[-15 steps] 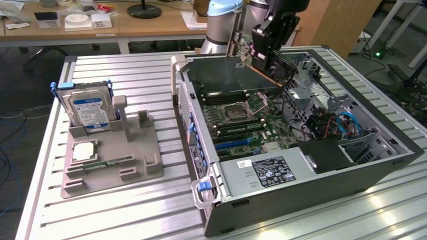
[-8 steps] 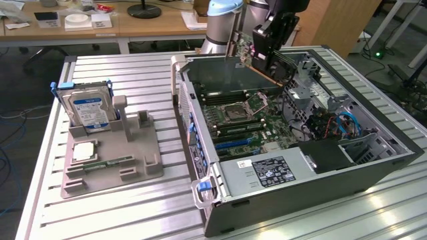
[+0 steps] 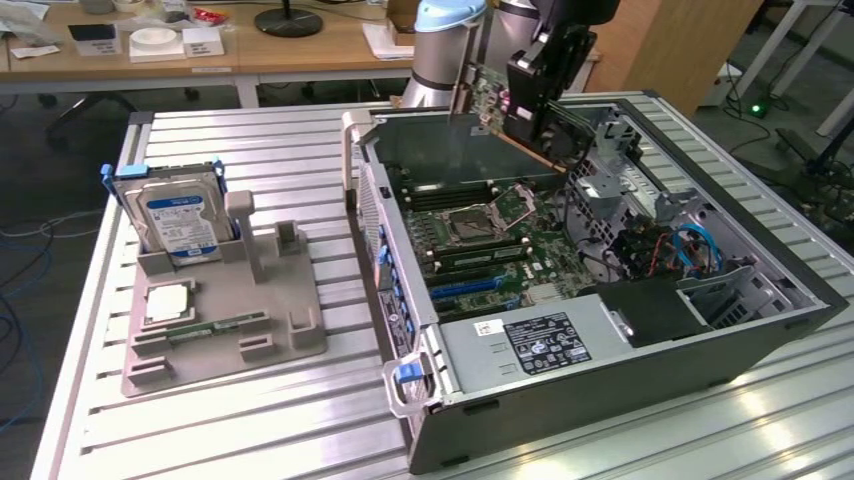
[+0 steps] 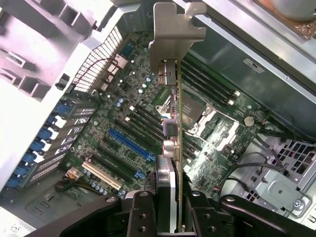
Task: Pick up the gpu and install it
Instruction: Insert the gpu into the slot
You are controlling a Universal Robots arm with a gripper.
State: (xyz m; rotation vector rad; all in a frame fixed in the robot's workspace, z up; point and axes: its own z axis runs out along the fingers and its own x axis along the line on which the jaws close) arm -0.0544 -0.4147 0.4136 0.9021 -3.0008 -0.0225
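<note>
Clamping the thin, flat green-board gpu [image 4: 170, 148] below its stamped silver bracket [image 4: 173, 34], the black gripper [image 4: 170, 210] holds it above the green motherboard [image 4: 108, 123] inside the open grey steel case [image 3: 587, 400], where a clean fit likely needs its edge kept parallel to the long blue plastic slot [image 4: 129, 142].

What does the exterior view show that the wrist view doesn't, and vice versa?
Exterior view: hard drive upright in the gray fixture, memory stick lying on it, power supply, robot arm.
Wrist view: gripper clamped on the gpu edge, its silver bracket at the far end, coin cell, white expansion slot.
Both: gpu held above the motherboard, CPU socket, blue slot.
</note>
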